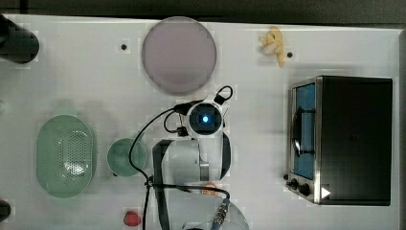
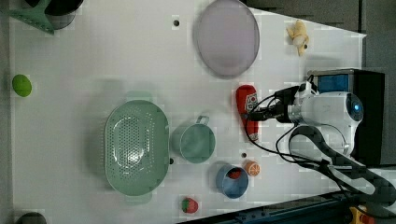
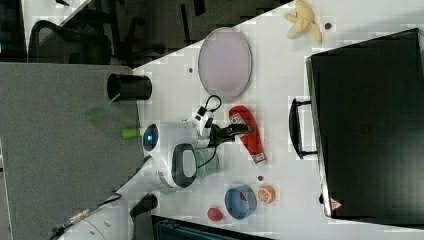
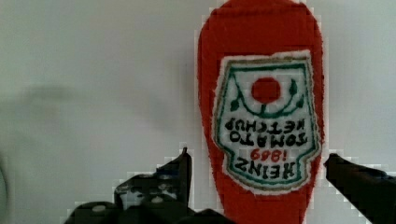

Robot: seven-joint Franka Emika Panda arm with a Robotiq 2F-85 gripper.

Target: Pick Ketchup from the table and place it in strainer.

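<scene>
- Top view: my arm covers the middle of the white worktop [image 1: 72, 57]. The strainer [image 1: 65, 156] lies at the top view's left, with the green cup [image 1: 125, 157] just beside it on its right. The lilac plate [image 1: 179, 54] sits above my wrist, and the black toaster oven [image 1: 342, 140] stands at the top view's right.
- Left view: the Ketchup [image 2: 246, 111] lies flat on the worktop, between the lilac plate and the blue cup [image 2: 231, 181]. My end effector [image 2: 261, 112] hangs right at the bottle, well apart from the strainer.
- Right view: my end effector reaches over the Ketchup, which lies below the lilac plate; an orange slice [image 3: 266, 194] rests beside the blue cup.
- Wrist view: my end effector's fingers [image 4: 180, 175] are spread wide, one on each side of the Ketchup with its label facing up, and they hold nothing.
</scene>
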